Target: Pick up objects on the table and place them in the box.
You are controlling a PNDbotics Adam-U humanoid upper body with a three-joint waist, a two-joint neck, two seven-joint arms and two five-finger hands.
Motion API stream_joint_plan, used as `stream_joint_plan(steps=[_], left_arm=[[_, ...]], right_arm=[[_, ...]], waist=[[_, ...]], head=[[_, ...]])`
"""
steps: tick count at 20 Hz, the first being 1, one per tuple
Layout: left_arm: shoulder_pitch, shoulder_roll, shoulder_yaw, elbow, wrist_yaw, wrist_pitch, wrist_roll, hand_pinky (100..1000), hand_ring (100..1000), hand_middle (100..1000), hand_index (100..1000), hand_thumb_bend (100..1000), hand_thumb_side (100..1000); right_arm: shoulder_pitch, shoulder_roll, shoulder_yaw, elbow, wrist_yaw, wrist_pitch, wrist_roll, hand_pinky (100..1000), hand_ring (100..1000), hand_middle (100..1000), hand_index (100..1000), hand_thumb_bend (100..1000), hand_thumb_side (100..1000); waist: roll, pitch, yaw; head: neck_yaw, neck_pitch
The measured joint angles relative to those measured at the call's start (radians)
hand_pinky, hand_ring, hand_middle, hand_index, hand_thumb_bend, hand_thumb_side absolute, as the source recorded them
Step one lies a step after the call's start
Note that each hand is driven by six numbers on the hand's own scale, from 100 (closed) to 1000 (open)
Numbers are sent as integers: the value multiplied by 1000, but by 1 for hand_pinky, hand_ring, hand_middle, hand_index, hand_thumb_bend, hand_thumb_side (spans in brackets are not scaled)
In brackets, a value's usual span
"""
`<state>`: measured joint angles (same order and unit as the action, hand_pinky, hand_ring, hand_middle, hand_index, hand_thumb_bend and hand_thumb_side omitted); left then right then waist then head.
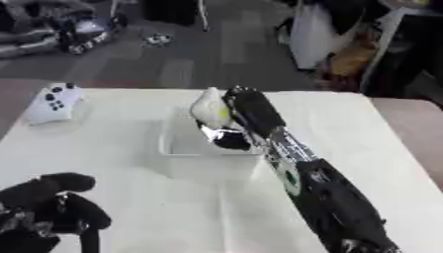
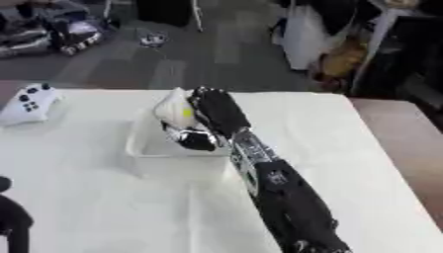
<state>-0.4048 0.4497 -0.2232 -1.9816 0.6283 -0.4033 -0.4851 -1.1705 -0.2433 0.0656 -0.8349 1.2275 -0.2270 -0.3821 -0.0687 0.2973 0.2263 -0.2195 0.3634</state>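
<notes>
The right hand reaches in from the lower right across the white surface, its black and silver forearm running diagonally up to the clear box near the middle. The hand sits over the far right part of the box, with its fingers curled round a pale, rounded object that carries a yellow patch; the object is held above the level of the box's rim. The thumb shows as a dark rounded shape below the object, inside the outline of the box. The box walls are translucent and its floor looks white; nothing else inside it can be made out. A white game controller with dark buttons lies on the far left of the surface, well apart from the box. The left hand is held above the surface at the lower left corner, away from the box, its fingers loosely bent and holding nothing. Beyond the surface lies grey floor with blurred clutter that cannot be identified.
</notes>
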Motion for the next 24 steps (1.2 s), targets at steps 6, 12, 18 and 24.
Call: stream_joint_plan(steps=[6,12,18,24], left_arm=[[-21,-8,3,0,15,0,1,411,740,868,921,506,907],[-26,-7,23,0,16,-10,29,418,741,868,901,523,882],[-31,-7,34,0,33,-10,115,425,742,867,888,547,866],[-38,2,37,0,39,-11,164,422,742,867,888,543,875]], right_arm=[[-27,-16,-19,37,4,-14,-42,100,100,100,345,238,770],[-28,-64,-18,46,-153,-92,-12,100,100,100,346,250,772],[-29,-111,-9,84,-403,-188,118,100,100,100,349,248,791],[-32,-165,-6,96,-494,-232,216,100,100,100,351,254,794]], waist=[[-14,9,23],[-28,13,22],[-40,13,29],[-45,13,29]], head=[[38,-30],[219,-61],[280,-30],[291,-18]])
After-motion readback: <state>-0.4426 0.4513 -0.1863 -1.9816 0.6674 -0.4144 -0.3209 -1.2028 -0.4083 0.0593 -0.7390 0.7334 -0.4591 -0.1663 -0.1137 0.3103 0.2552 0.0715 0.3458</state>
